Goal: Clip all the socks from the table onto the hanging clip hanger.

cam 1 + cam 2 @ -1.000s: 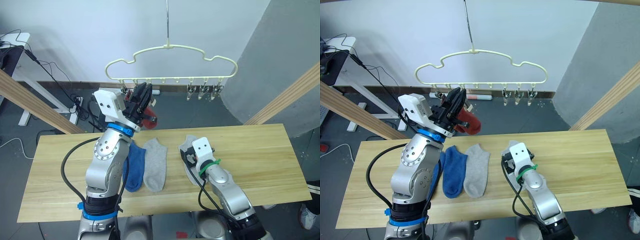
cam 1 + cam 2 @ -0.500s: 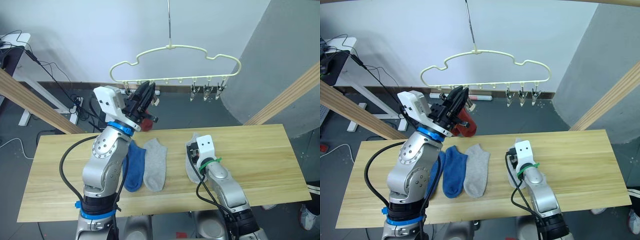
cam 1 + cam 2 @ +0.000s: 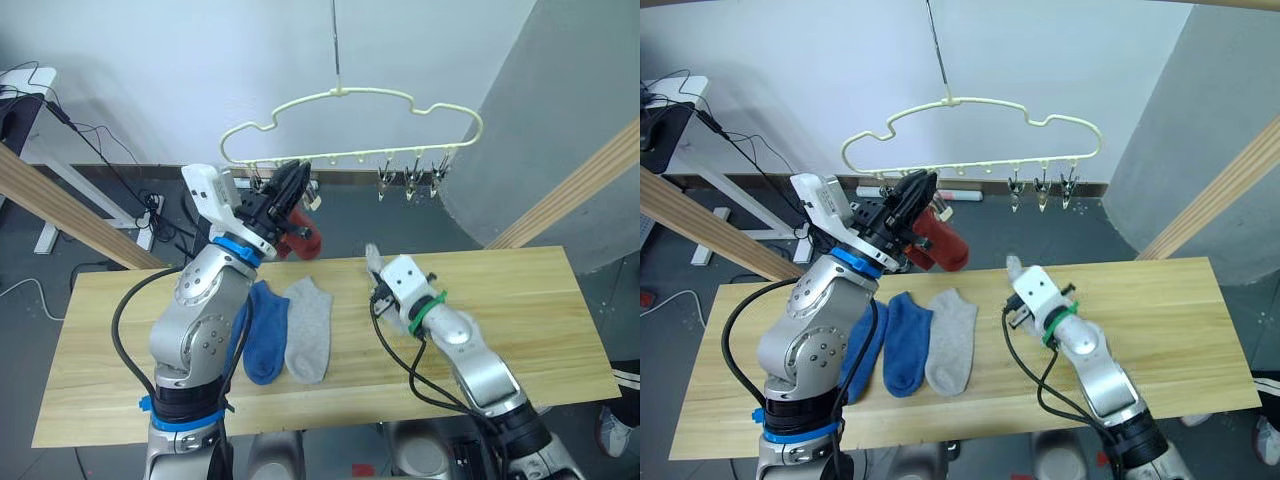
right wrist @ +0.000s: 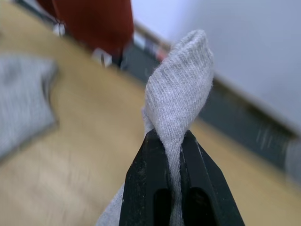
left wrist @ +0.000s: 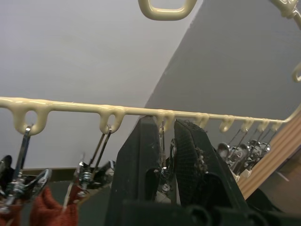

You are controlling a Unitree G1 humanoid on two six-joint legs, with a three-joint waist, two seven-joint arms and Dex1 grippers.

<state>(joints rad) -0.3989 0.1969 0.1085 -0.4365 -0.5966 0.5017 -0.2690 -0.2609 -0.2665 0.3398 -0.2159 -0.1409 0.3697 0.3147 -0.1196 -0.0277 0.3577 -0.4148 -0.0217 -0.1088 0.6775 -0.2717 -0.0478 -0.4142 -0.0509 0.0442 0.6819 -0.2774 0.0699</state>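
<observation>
Two grippers busy: right gripper [image 4: 170,155] pinches a grey sock [image 4: 181,92] lifted off the table [image 3: 520,300], left gripper [image 5: 164,141] squeezes a metal clip [image 5: 163,172] on the clip hanger [image 3: 350,97], red sock [image 3: 938,240] hanging beside.

1. The third clip [image 5: 163,176] on the clip hanger [image 5: 84,107] is largely hidden between the left gripper's [image 5: 165,155] black fingers.
2. The rust red socks [image 5: 44,209] are cut off at the left wrist view's 7 o'clock corner.
3. The lower end of the grey sock [image 4: 178,99] is hidden behind the right gripper [image 4: 170,155].
4. The table [image 4: 84,155] is blurred in the right wrist view.
</observation>
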